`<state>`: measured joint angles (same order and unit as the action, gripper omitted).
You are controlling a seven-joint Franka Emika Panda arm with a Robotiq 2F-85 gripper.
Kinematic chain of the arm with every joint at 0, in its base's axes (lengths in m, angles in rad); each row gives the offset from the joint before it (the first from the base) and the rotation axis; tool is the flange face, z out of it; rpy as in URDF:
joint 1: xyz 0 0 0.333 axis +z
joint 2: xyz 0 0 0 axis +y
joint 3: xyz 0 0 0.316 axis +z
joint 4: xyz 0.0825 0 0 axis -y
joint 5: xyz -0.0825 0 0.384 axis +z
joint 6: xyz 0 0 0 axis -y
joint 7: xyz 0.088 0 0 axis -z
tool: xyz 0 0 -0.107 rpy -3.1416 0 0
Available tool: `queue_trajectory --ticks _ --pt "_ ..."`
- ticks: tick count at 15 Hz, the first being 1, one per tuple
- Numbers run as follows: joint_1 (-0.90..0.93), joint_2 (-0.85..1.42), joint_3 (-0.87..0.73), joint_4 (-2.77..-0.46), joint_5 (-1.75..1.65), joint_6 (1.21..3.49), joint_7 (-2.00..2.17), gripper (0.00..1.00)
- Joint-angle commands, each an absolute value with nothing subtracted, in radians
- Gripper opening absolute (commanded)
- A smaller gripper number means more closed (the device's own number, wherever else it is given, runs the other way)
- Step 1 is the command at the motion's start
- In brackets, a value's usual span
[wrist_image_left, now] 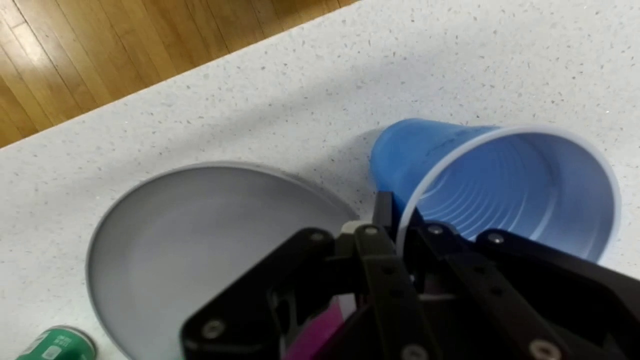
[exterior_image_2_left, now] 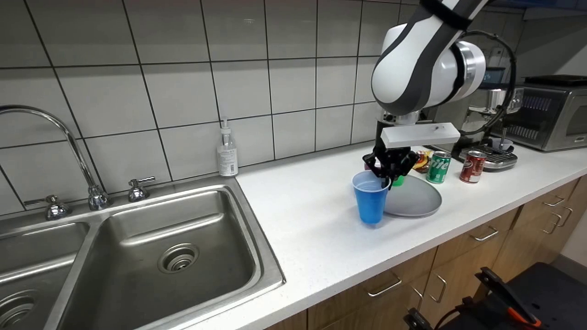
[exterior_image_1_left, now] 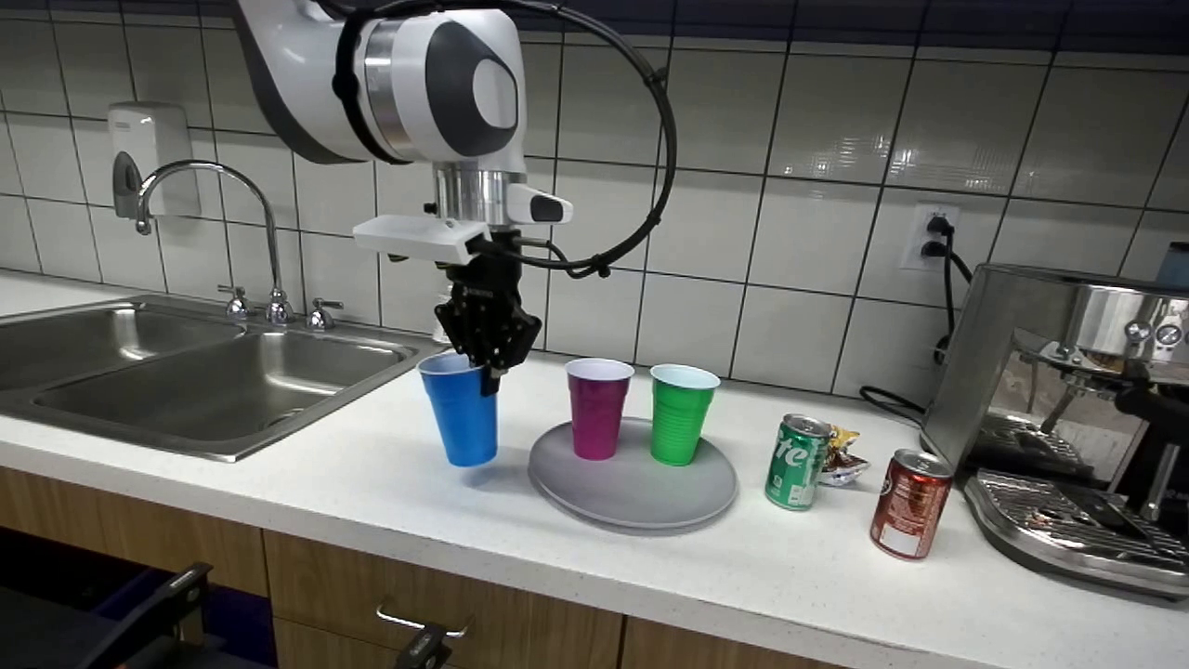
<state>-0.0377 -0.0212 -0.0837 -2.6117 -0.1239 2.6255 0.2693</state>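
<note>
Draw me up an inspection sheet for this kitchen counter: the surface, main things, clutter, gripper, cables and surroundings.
Surface: white, speckled counter.
Main things: blue cup tilted, base contact with the counter unclear; purple cup and green cup upright on the grey plate.
Clutter: upright green can and red can; crumpled packet beside the green can.
Gripper: closed over the blue cup's rim, pinching its side.
Cables: black cable loops out beside the robot arm; cords hang from the wall outlet by the coffee machine.
Surroundings: sink with tap, pump bottle, soap dispenser, oven, tiled wall.
</note>
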Motion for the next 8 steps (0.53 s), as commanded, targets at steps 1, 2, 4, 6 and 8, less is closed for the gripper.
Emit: queue_trajectory --ticks 1,2,4,6,8 --pt "-0.073 -0.114 -0.093 -2.681 -0.139 2.629 0.272 0.01" --pt "-0.083 -0.124 -0.097 -2.689 -0.143 2.626 0.274 0.01" --pt "-0.108 -0.142 -0.107 -2.704 -0.150 2.625 0.277 0.01" --pt "-0.136 -0.153 -0.119 -2.712 -0.151 2.630 0.278 0.01" --pt "-0.158 -0.156 -0.130 -2.712 -0.142 2.635 0.276 0.01"
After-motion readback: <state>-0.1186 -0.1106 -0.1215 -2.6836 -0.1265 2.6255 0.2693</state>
